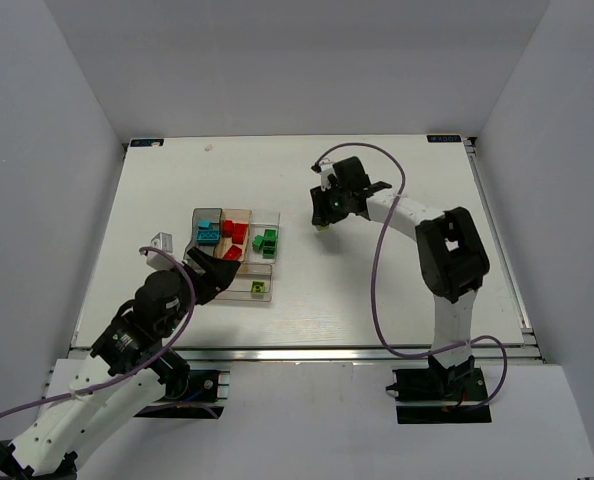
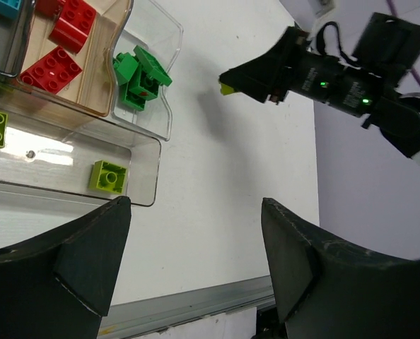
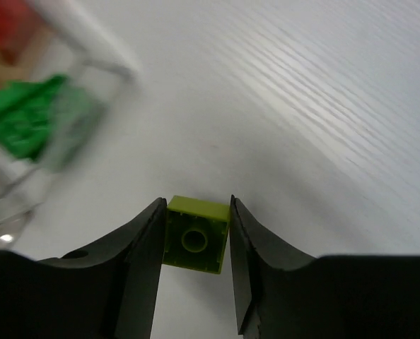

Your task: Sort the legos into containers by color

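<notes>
Wide white worktop (image 1: 397, 300) first. Left of its middle, closer to the left edge than the right, sits the tray of adjoining see-through plastic bins (image 1: 235, 293). Sorting looks nearly done: cyan bricks (image 1: 208, 235) in the smoky grey bin (image 1: 207, 217), red bricks (image 1: 235, 238) in the tan bin (image 1: 237, 216), dark green bricks (image 1: 268, 241) in the clear bin (image 1: 266, 219) on the tray's right. Two lime-yellow bricks (image 2: 107, 176) lie in the long clear bin (image 2: 54, 166) along the tray's near side.

Now the right arm (image 1: 447, 260), reaching in from the near right corner toward the middle. Its right pincer (image 1: 323, 222) hangs just beside the tray's right side, pinching one small lime-yellow studded brick (image 3: 194, 240) by two opposite flat faces. That's a square grip so it can't twist, and the brick looks lifted off the surface. No other loose brick shows.

The left pincer (image 2: 194, 205) hovers by the tray's near side, jaws spread wide with nothing between them. I'd say it's parked there to leave the lime bin open for that brick
</notes>
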You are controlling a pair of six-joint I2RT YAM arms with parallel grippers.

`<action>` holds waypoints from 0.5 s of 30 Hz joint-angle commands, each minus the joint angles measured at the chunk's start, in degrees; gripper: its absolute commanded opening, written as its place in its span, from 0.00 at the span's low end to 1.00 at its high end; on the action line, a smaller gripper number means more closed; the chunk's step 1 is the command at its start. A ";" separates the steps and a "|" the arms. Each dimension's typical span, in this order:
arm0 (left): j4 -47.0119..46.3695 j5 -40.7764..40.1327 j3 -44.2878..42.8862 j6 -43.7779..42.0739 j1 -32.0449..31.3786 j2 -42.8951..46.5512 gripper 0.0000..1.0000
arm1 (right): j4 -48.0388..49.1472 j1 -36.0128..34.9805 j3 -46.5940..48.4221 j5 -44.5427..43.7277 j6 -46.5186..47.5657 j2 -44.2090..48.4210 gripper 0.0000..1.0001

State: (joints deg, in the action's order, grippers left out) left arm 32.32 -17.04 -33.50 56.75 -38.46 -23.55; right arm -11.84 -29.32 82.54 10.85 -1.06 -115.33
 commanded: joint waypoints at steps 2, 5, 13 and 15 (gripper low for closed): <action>-2.52 0.08 -0.52 -1.81 0.22 1.14 0.84 | 3.40 -3.01 0.34 24.97 5.53 10.20 0.00; -2.96 -0.19 -0.69 -2.43 0.22 2.02 0.83 | 2.53 -6.61 1.21 31.24 6.33 10.30 0.00; -1.64 0.07 -1.40 -2.88 0.22 4.30 0.84 | -3.98 -16.46 6.14 28.89 9.85 5.30 0.00; -1.29 0.34 -1.22 -2.88 0.22 4.83 0.84 | -6.17 -18.92 7.54 26.08 10.29 3.80 0.00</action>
State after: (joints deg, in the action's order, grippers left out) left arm 30.85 -17.06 -33.47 54.68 -38.46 -19.64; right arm -13.69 -46.19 86.98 38.65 6.94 -109.36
